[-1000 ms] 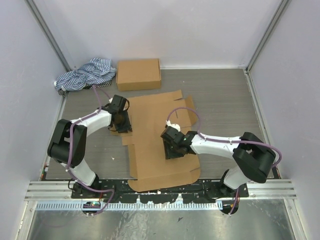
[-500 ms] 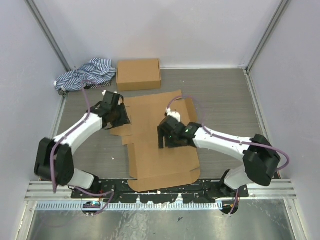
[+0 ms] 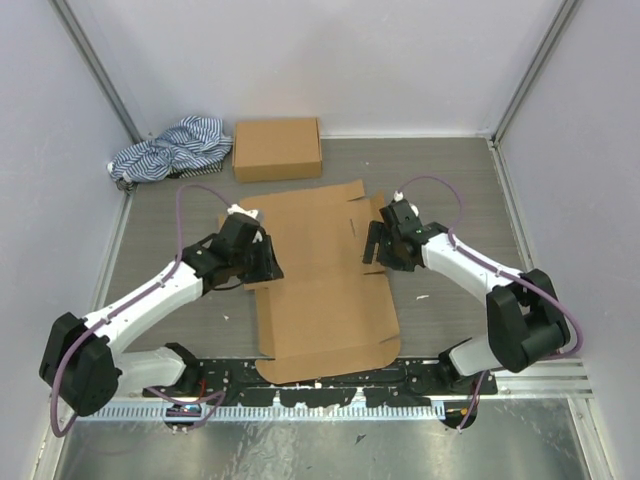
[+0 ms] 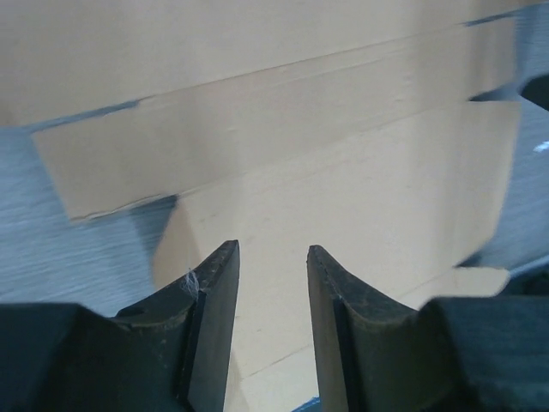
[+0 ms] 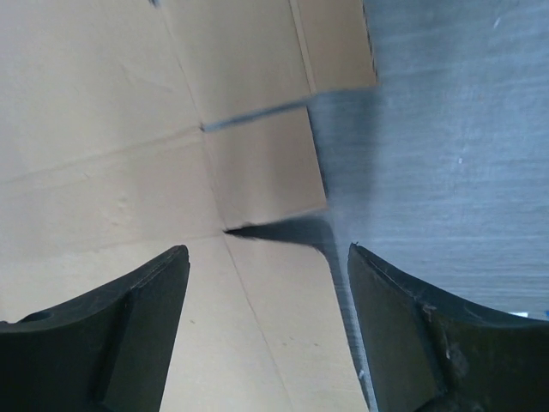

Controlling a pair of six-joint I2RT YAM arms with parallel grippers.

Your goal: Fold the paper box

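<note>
The paper box is a flat brown cardboard blank (image 3: 320, 295) lying unfolded on the grey table between my arms. My left gripper (image 3: 268, 262) hovers over the blank's left edge. In the left wrist view the left gripper (image 4: 271, 249) is open, with only creased cardboard (image 4: 343, 154) and its side flaps beneath it. My right gripper (image 3: 372, 245) is over the blank's right edge. In the right wrist view the right gripper (image 5: 267, 250) is open wide, straddling a side flap (image 5: 266, 172) whose edge lifts slightly off the table.
A folded brown box (image 3: 277, 148) sits at the back, with a striped cloth (image 3: 170, 145) bunched in the back left corner. White walls enclose the table on three sides. A metal rail (image 3: 320, 385) runs along the near edge by the arm bases.
The right gripper went from the blank's middle out to its right edge and opened wider. The left gripper swung back, then came nearer along the left edge, and opened slightly.
</note>
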